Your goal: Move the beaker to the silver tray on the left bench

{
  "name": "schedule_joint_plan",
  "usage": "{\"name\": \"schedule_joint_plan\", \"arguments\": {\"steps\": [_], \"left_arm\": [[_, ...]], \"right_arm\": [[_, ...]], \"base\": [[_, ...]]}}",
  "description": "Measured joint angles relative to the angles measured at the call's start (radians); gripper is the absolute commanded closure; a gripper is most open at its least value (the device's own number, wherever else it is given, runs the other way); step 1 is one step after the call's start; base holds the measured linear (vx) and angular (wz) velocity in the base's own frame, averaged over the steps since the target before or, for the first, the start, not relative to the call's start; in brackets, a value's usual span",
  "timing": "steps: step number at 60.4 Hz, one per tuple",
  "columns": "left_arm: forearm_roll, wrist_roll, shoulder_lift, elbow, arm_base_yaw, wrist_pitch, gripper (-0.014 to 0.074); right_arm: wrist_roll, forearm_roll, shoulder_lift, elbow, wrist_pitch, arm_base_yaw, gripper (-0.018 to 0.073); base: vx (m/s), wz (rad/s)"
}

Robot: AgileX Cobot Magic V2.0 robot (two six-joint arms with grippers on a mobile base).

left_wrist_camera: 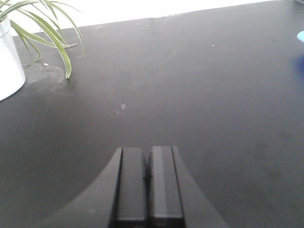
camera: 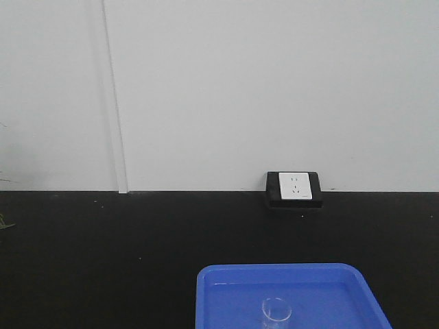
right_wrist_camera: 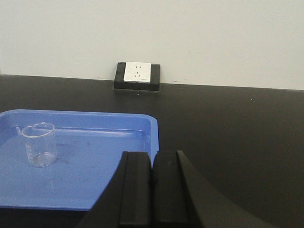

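Your right fingers [right_wrist_camera: 138, 185] are pressed together at the blue tray's [right_wrist_camera: 95, 190] right edge; the beaker [right_wrist_camera: 40, 144] stands upright in that tray, off to their left. Your left fingers [left_wrist_camera: 134, 180], also pressed together, hang over bare black surface [left_wrist_camera: 199, 104], with a potted plant [left_wrist_camera: 7, 61] at far left. A socket [right_wrist_camera: 137, 71] sits against the back wall.

Only the two wrist views show any of the robot. The left gripper [left_wrist_camera: 148, 153] is matte black, greyed by the light. Its two fingers [left_wrist_camera: 133, 183] are flat rectangular bars with squared tips, and a thin dark seam with a small notch near the top runs between them. On either side the base flares outward in smooth curves. The right gripper [right_wrist_camera: 152, 155] has the same build in a deeper black. Its fingers [right_wrist_camera: 137, 187] have slightly rounded upper edges and a faint sheen. No cables, screws or markings show.
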Motion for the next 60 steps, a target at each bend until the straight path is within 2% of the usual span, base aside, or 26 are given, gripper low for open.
{"name": "schedule_joint_plan", "arguments": {"steps": [60], "left_arm": [[0.0,0.0,0.0,0.0,0.0,0.0,0.0595]], "right_arm": [[0.0,0.0,0.0,0.0,0.0,0.0,0.0571]], "base": [[0.0,0.0]]}}
